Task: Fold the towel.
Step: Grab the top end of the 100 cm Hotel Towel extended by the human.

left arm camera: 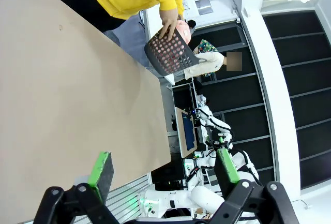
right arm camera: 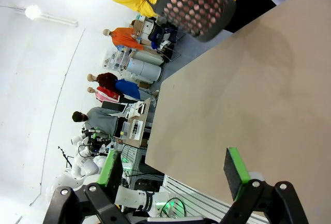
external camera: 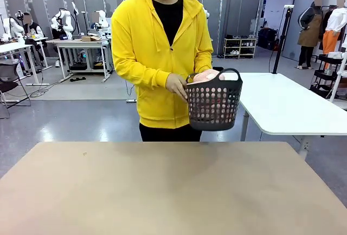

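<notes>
A person in a yellow hoodie stands at the far side of the table, holding a black perforated basket above the far edge. The salmon-pink towel lies bunched inside it, showing over the rim and through the holes; one hand rests at the rim. The basket with the pink towel also appears in the left wrist view, and the basket in the right wrist view. My left gripper is open above the table, holding nothing. My right gripper is open too, with nothing between its fingers.
The tan tabletop spreads bare before me. A white table stands behind on the right. Other tables, robot arms and people are farther off in the room.
</notes>
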Tool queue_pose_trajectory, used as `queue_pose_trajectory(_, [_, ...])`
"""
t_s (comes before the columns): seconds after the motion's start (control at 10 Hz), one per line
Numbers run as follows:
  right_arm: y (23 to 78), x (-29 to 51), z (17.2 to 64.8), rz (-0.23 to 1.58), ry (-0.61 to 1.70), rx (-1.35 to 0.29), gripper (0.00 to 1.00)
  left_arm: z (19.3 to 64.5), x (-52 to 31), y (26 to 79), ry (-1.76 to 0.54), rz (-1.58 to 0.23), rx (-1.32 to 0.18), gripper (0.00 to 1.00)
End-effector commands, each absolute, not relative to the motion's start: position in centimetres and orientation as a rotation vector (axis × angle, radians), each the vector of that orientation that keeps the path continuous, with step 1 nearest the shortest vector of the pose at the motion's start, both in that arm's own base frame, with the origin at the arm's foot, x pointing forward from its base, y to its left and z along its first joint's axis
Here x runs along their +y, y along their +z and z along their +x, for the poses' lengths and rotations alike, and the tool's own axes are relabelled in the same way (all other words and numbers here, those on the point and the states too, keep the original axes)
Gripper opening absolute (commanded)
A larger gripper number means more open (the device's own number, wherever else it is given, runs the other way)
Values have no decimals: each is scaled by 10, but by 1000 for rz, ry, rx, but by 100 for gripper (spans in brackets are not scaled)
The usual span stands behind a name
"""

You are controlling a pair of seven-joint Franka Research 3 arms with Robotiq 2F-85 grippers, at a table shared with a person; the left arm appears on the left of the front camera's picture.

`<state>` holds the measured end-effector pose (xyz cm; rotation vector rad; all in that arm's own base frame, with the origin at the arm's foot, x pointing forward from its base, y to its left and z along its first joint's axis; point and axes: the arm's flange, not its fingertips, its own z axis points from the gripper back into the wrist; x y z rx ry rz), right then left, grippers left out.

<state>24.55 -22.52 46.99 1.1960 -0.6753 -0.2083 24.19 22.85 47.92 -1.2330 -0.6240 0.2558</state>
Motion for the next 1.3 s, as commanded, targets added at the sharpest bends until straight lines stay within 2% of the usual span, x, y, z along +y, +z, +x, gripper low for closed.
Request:
queue_pose_trajectory(0.0, [471,-226,246,1205,-203,-691,100,241,231,481,241,-1238,-624,100])
queue_pose_trajectory(1.2, [471,-226,246,1205,-203,-691,100,241,231,481,241,-1238,-624,100])
